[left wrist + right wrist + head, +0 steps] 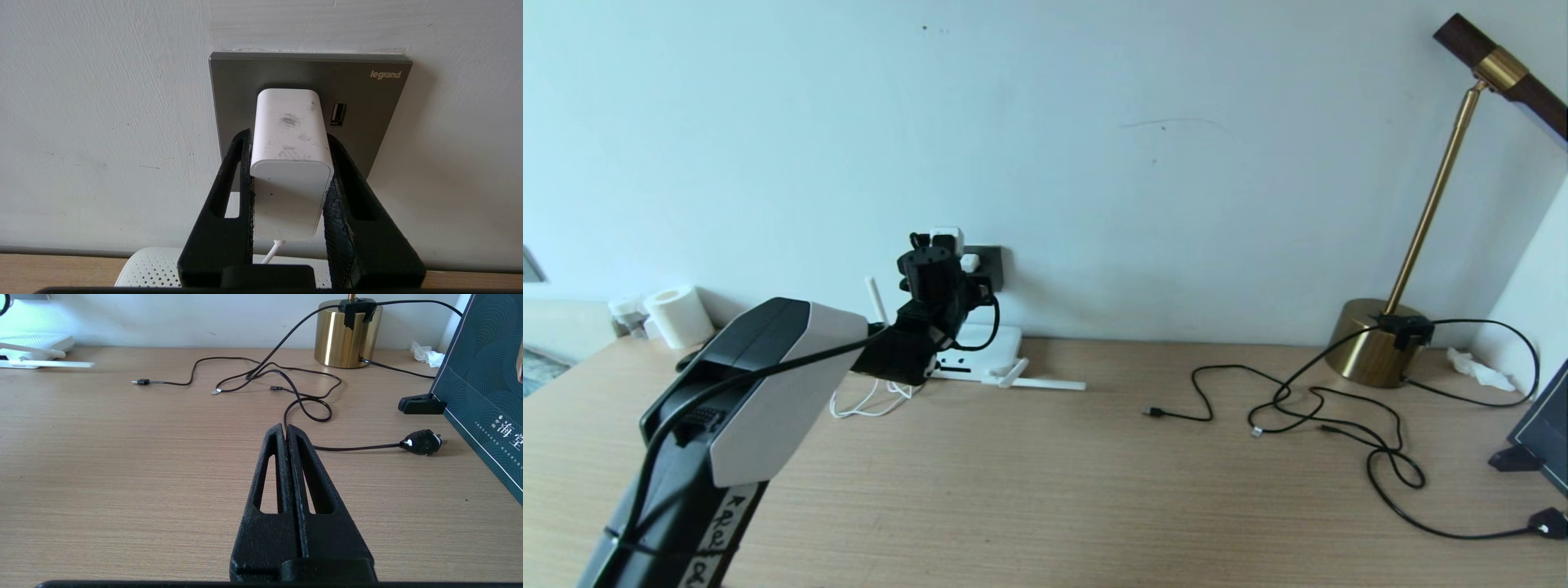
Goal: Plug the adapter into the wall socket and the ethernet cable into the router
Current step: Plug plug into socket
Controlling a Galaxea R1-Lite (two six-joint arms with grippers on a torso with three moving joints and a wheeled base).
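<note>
Left wrist view: left gripper [291,171] fingers [229,192] clamped on both sides of adapter [291,163], its front end against wall socket [367,106] plate marked "legrand". Router [151,267] below on tabletop [1045,490]. Right gripper [286,430] closed tight, empty, above tabletop near black cables [302,404], brass lamp base [347,339].
</note>
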